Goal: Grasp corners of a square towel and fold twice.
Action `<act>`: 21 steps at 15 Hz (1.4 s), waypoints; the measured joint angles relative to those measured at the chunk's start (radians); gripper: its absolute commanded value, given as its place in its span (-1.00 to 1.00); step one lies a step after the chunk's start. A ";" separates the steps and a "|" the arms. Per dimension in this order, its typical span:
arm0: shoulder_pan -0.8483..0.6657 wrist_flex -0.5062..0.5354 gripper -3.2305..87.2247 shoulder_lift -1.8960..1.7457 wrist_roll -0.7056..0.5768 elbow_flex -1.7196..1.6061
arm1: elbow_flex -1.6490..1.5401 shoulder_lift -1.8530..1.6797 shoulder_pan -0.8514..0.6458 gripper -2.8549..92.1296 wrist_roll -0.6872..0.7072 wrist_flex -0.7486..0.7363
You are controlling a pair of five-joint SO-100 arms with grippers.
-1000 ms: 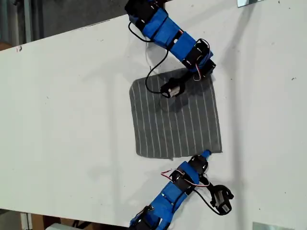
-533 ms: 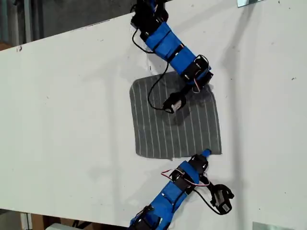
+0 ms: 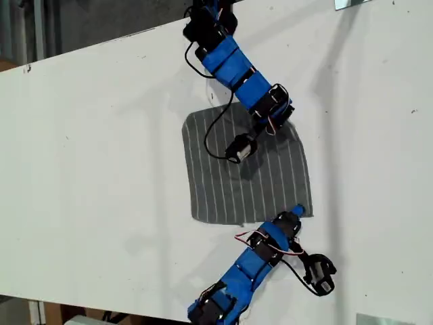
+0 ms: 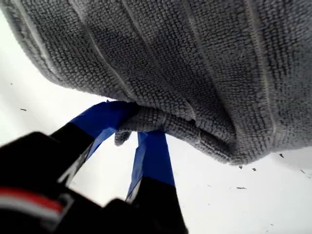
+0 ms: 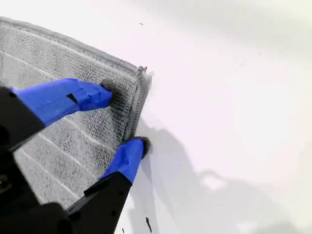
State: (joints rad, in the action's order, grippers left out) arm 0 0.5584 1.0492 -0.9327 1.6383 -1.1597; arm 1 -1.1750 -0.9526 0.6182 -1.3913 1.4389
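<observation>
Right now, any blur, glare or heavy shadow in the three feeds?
Exterior view: sharp, even light, soft arm shadows on the table. First wrist view: towel weave crisp, my first gripper body dark and blurred. Second wrist view: table nearly blown out, shadow beside my second gripper.

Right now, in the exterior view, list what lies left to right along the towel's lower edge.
Bare table → the towel → my second pincer, open → bare table again.
</observation>
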 measured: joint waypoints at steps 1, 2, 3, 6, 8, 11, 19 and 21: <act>0.000 0.078 -0.49 0.055 -0.017 0.123 | 0.000 0.002 -0.002 -0.94 0.000 0.000; 0.000 0.115 -0.49 0.064 -0.032 0.184 | 0.003 0.008 -0.002 -0.94 0.000 0.000; 0.000 0.129 -0.48 0.064 -0.043 0.216 | 0.011 0.011 -0.002 -0.94 0.000 0.003; 0.000 0.132 -0.47 0.064 -0.058 0.227 | 0.011 0.012 -0.002 -0.94 0.002 0.003; 0.000 0.132 -0.46 0.069 -0.058 0.227 | 0.011 0.012 -0.002 -0.94 0.002 0.003; -0.002 0.089 -0.48 0.138 -0.054 0.227 | 0.012 0.012 -0.002 -0.94 0.002 0.005; -0.002 0.031 -0.93 0.176 -0.017 0.245 | 0.028 0.014 0.011 -0.94 0.000 0.011; 0.000 0.107 -0.93 0.149 -0.011 0.247 | 0.064 0.014 0.011 -0.94 0.000 0.029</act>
State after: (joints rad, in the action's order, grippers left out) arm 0 0.5584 1.1566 -0.7839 1.6276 -0.9127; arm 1 -1.1106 -0.9388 0.6289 -1.3913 1.4680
